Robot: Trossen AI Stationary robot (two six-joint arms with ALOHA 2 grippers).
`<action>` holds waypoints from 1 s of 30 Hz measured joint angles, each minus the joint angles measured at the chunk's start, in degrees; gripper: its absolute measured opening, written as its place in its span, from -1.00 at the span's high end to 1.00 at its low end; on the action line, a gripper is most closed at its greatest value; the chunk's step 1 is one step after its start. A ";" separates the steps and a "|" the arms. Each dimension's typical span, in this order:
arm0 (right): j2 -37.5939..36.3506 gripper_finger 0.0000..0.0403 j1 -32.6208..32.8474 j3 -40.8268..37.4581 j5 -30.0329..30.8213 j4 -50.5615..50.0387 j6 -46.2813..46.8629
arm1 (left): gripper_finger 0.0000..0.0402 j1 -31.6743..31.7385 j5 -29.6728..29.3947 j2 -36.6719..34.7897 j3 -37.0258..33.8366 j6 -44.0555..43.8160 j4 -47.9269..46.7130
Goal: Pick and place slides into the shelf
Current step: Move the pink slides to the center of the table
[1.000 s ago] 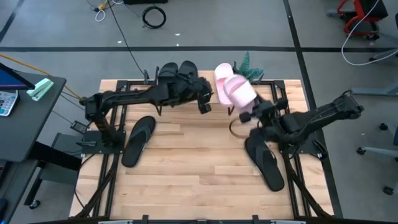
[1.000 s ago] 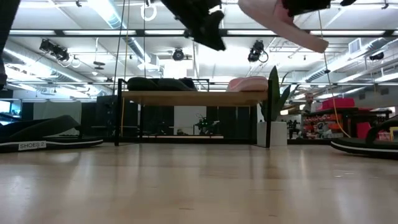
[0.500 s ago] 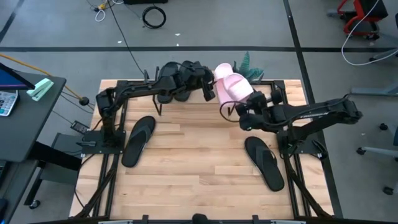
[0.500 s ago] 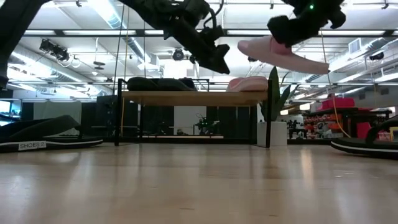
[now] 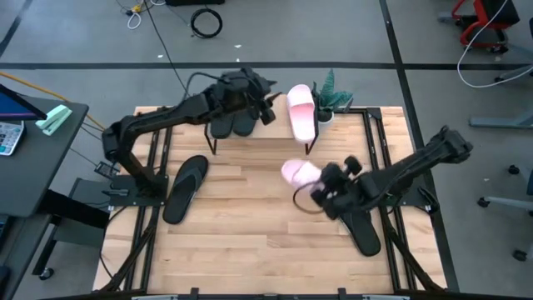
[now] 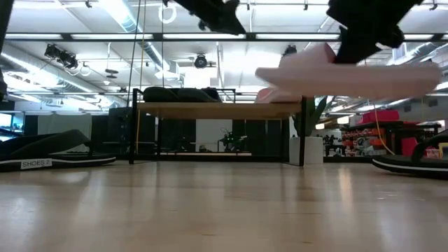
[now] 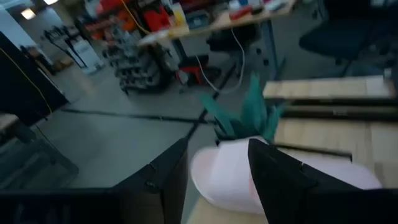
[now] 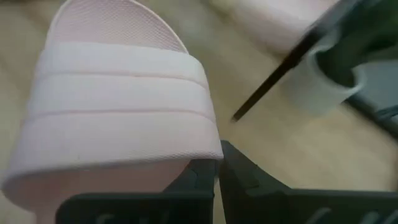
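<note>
My right gripper [image 5: 326,188] is shut on a pale pink slide [image 5: 298,172], carried in the air over the table's middle right; the low view shows that slide [image 6: 350,72] about level. The shelf [image 6: 210,109] stands at the far edge. On its top board lie two black slides [image 5: 233,123] and the other pink slide [image 5: 301,112]. My left gripper [image 7: 217,183] is open above the shelf, its fingers left of that pink slide [image 7: 227,174] without touching it. Two flat black slides [image 5: 185,187] [image 5: 358,218] lie on the table. My right gripper pinches the pink slide between its two fingers at one side edge, beside the end of the broad strap [image 8: 208,149]. The fingers come at it from the table's right side. The slide is lifted clear and sits roughly level, strap up.
A small plant in a white pot [image 5: 333,93] stands at the far edge right of the shelf. A thin dark ring of cable [image 5: 301,202] hangs from my right gripper. Bare slatted tabletop [image 5: 250,217] spreads between the two flat slides.
My right gripper has carried the pink slide away from the shelf toward the table's near edge and downward; the slide has turned from tilted to about level. My left gripper has moved toward the far edge, over the shelf, and risen.
</note>
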 joint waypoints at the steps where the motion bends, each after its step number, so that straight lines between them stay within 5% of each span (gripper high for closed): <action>1: 1.93 0.97 0.73 0.00 -1.02 0.80 0.56 | 0.14 0.10 0.00 -0.79 0.00 0.00 -0.32; 9: 16.86 0.96 2.55 0.00 -5.36 9.16 1.02 | 0.14 0.59 0.11 -1.86 0.00 0.00 -2.68; 19: 22.74 0.91 -0.21 0.08 -10.01 12.52 -0.88 | 0.14 0.70 0.09 -1.74 -0.02 -0.13 -3.66; 30: 20.90 0.37 -7.58 0.04 -19.57 12.64 -6.23 | 0.14 0.73 0.05 -1.74 -0.02 0.13 -4.02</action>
